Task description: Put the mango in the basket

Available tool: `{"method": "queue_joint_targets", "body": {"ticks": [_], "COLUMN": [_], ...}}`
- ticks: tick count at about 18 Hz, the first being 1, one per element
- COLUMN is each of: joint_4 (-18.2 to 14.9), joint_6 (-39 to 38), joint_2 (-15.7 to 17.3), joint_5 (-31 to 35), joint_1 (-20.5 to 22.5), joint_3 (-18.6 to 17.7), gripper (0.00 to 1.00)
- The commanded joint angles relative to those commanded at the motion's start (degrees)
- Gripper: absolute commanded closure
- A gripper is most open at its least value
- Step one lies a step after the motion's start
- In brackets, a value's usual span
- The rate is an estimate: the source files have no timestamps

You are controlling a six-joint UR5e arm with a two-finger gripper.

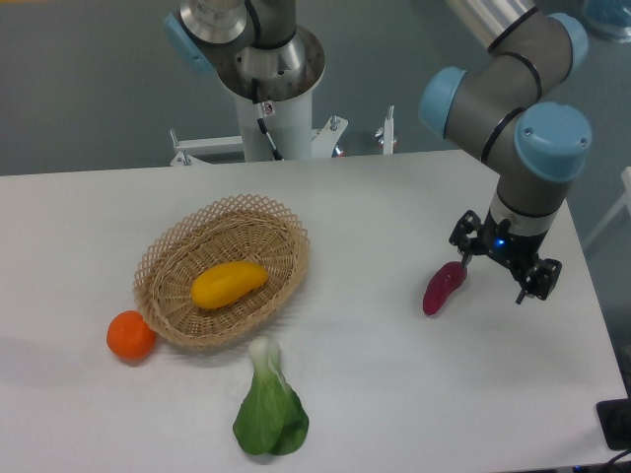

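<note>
The mango (229, 284), smooth and yellow-orange, lies inside the basket (168, 246), slightly left of its middle. The basket is a shallow oval of tan woven straw on the left half of the white table. My gripper (500, 268) hangs over the right side of the table, far from the basket. Its two fingers stand apart and hold nothing. Its left finger (463, 243) is well above the upper end of a purple-red vegetable.
A purple-red elongated vegetable (444, 288) lies on the table below my gripper. A round orange fruit (131, 336) touches the basket's left front edge. A green leafy vegetable (269, 412) lies in front of the basket. The arm's base (268, 74) stands behind the table.
</note>
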Motion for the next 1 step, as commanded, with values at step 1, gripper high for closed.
{"method": "queue_joint_targets", "body": {"ticks": [1], "joint_4": [0.0], "joint_6": [0.0], "joint_2": [0.0], "joint_5": [-0.09], "joint_1": [0.0], "joint_3": [0.0], "gripper": [0.0]}}
